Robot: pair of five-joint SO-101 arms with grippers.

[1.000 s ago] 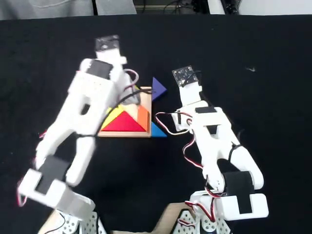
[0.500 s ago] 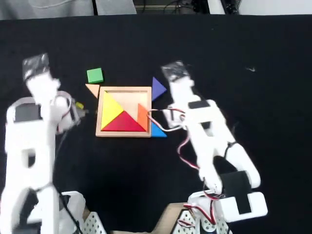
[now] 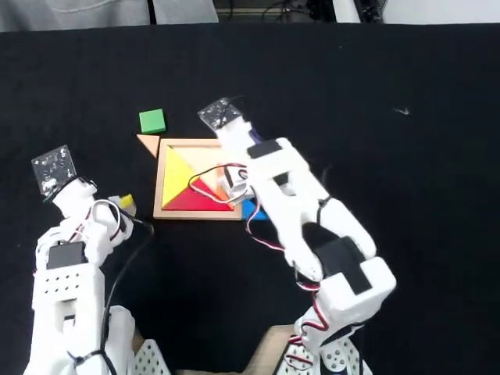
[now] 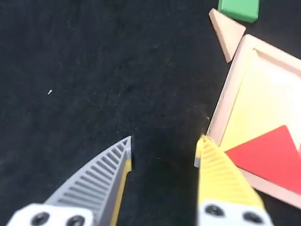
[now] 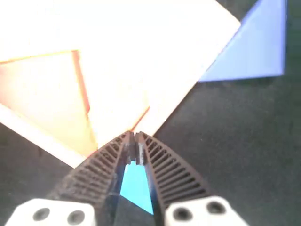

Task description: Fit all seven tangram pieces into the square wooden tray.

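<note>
The square wooden tray [image 3: 166,181] holds a yellow triangle [image 3: 178,173] and a red triangle [image 3: 195,198]. An orange piece [image 5: 42,94] lies inside the tray [image 5: 155,42]. My right arm [image 3: 269,168] stretches over the tray's right side. My right gripper [image 5: 134,138] is shut near a tray corner, and a light blue triangle [image 5: 134,184] shows through the gap behind its tips. That light blue triangle [image 3: 251,210] lies by the tray's right edge. A purple triangle [image 5: 256,47] lies past the corner. My left gripper [image 4: 162,149] hangs open beside the tray [image 4: 225,112], holding nothing.
A green square [image 3: 152,121] and a tan triangle [image 3: 148,144] lie loose on the black table just off the tray's far left corner. Both also show in the left wrist view, green square [image 4: 239,8] and tan triangle [image 4: 226,32].
My left arm swung off the tray to the left and drew back toward its base. My right arm swept left until it lay over the tray's right side. The pieces stayed put.
</note>
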